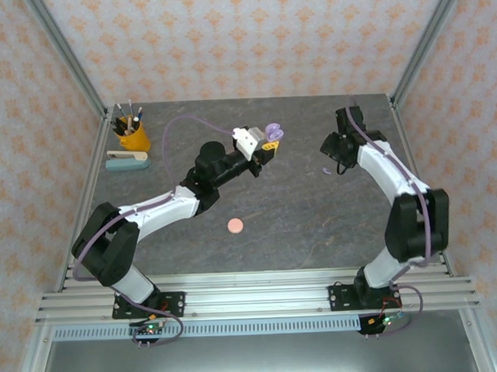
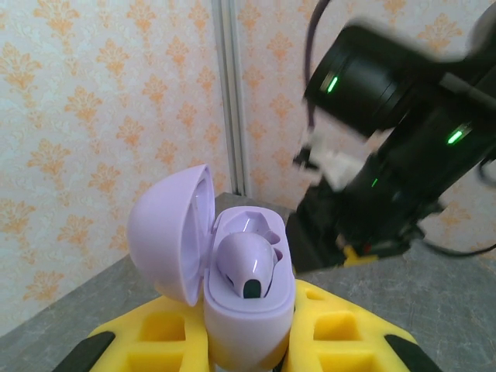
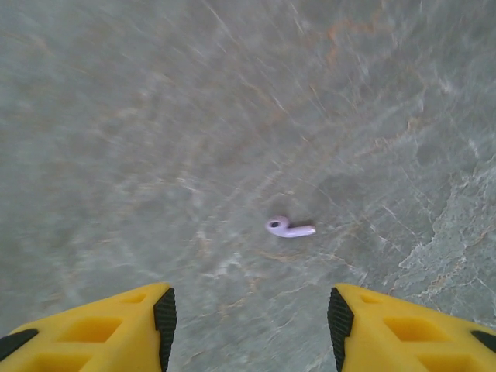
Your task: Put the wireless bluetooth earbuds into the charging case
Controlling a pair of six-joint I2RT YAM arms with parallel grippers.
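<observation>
I see a lab-type robot test cell: alu extrusion frame (image 1: 252, 298), patterned wall panels (image 1: 251, 39) on 3 sides, grey tabletop (image 1: 315, 224), pen cup (image 1: 133, 139) + stapler (image 1: 127, 161) rear-left.

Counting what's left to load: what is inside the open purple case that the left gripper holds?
One purple earbud sits in the purple case. The well behind it looks empty, though its floor is hidden by the earbud.

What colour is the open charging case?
Pale purple charging case, clearest in the left wrist view.
</observation>
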